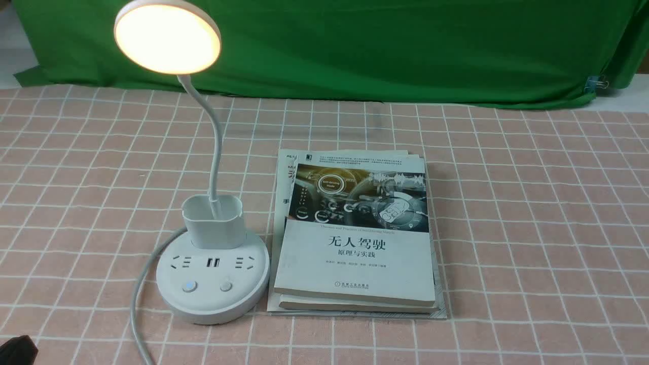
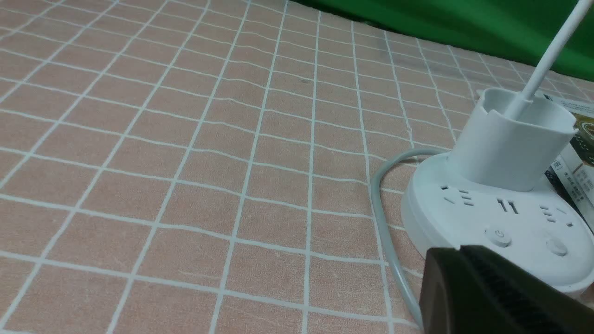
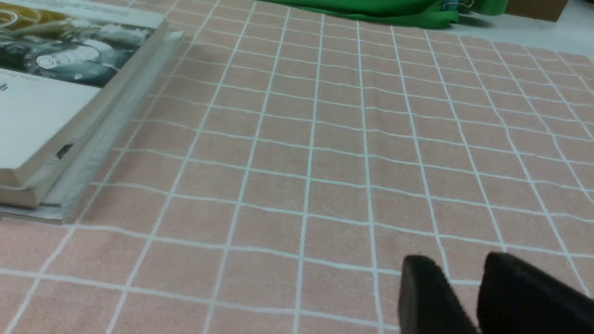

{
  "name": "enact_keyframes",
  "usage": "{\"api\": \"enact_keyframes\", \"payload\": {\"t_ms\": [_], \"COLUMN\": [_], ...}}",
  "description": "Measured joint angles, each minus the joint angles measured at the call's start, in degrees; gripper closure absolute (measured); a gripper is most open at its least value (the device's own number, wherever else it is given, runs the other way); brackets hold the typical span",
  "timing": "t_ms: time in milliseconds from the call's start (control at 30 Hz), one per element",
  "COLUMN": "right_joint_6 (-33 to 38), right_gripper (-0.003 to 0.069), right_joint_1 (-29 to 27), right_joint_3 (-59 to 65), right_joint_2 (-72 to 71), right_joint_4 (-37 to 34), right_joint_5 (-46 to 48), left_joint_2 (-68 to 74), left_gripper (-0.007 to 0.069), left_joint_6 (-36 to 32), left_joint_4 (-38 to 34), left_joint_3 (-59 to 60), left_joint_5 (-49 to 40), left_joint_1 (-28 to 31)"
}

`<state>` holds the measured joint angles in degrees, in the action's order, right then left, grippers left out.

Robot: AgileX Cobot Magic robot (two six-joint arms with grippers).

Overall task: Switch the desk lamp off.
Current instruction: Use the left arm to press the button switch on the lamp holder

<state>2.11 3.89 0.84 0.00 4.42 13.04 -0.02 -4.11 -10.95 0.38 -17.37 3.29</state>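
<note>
my left gripper [image 2: 459, 250] has its fingers closed, probably to poke a button [image 1: 189, 286] on the lit desk lamp [image 1: 213, 284]; my right gripper [image 3: 457, 264] waits slightly parted.

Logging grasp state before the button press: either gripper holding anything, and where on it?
Nothing held. The left gripper is shut on nothing; the right gripper is open with nothing between its fingers.

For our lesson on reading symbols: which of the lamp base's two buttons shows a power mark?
The button nearer the grey cord: it bears a power symbol; no mark shows on the other button.
</note>
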Motion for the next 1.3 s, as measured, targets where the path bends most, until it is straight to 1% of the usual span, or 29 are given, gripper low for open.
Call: {"api": "enact_keyframes", "payload": {"t_ms": [767, 833, 900, 933, 967, 1067, 1100, 1133, 1167, 1300], "right_joint_6": [0.0, 0.0, 0.0, 0.0, 0.0, 0.0, 0.0, 0.0, 0.0, 0.0], "right_gripper": [0.0417, 0.0417, 0.0417, 0.0417, 0.0417, 0.0417, 0.0417, 0.0417, 0.0417, 0.0417], "right_joint_1": [0.0, 0.0, 0.0, 0.0, 0.0, 0.0, 0.0, 0.0, 0.0, 0.0], "right_joint_3": [0.0, 0.0, 0.0, 0.0, 0.0, 0.0, 0.0, 0.0, 0.0, 0.0], "right_joint_2": [0.0, 0.0, 0.0, 0.0, 0.0, 0.0, 0.0, 0.0, 0.0, 0.0], "right_joint_4": [0.0, 0.0, 0.0, 0.0, 0.0, 0.0, 0.0, 0.0, 0.0, 0.0], "right_joint_5": [0.0, 0.0, 0.0, 0.0, 0.0, 0.0, 0.0, 0.0, 0.0, 0.0], "left_joint_2": [0.0, 0.0, 0.0, 0.0, 0.0, 0.0, 0.0, 0.0, 0.0, 0.0], "left_gripper": [0.0621, 0.0621, 0.0621, 0.0621, 0.0621, 0.0621, 0.0621, 0.0621, 0.0621, 0.0621], "left_joint_6": [-0.11, -0.11, 0.67, 2.01, 2.25, 5.21, 5.28, 5.71, 6.06, 6.15], "left_joint_4": [0.0, -0.2, -4.13, -8.23, -9.05, -23.11, -24.72, -28.83, -30.73, -32.16], "left_joint_3": [0.0, 0.0, 0.0, 0.0, 0.0, 0.0, 0.0, 0.0, 0.0, 0.0], "left_joint_5": [0.07, 1.18, 2.97, 4.96, 5.28, 11.01, 11.35, 13.82, 15.79, 20.4], "left_joint_1": [0.0, 0.0, 0.0, 0.0, 0.0, 0.0, 0.0, 0.0, 0.0, 0.0]}}
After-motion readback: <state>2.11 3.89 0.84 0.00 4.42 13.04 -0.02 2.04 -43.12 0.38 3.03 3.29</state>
